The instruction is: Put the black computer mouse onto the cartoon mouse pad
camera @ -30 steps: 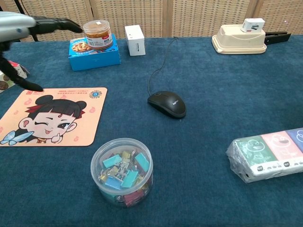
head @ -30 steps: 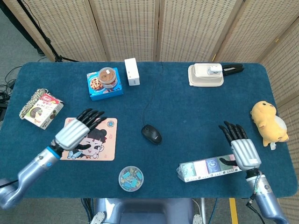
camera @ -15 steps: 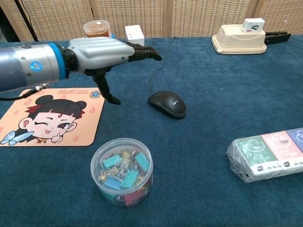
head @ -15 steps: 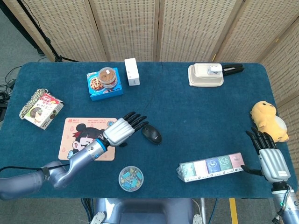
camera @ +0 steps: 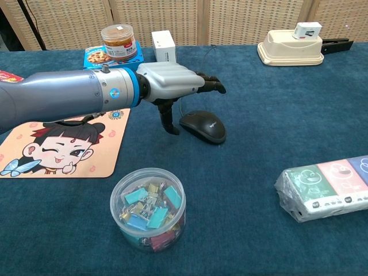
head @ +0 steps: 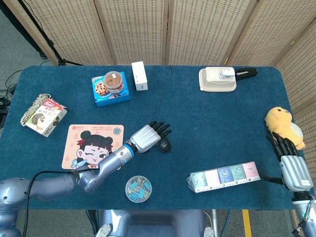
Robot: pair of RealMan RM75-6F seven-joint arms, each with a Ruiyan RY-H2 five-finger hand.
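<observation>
Since the earlier frames, the left hand [camera: 172,82] has been carried rightward off the cartoon mouse pad [camera: 86,155] and is now held just above the black computer mouse [camera: 202,126]. Its fingers [head: 160,130] are stretched forward and spread, with the thumb pointed down just left of the mouse; nothing is gripped, and whether the thumb tip touches the mouse cannot be told from either view. The mouse is seen resting on the blue table [head: 207,118], near the pad's right edge but apart from it, with its cord trailing to the table's back edge, right of the white box [head: 139,76]. The right hand [head: 294,168] has been drawn back to the table's right edge, its fingers extended and apart, holding nothing, close to the yellow plush toy [head: 281,127]. A round tub of binder clips [camera: 148,207] is placed in front of the pad, and a wrapped tissue pack [head: 224,177] lies left of the right hand.
</observation>
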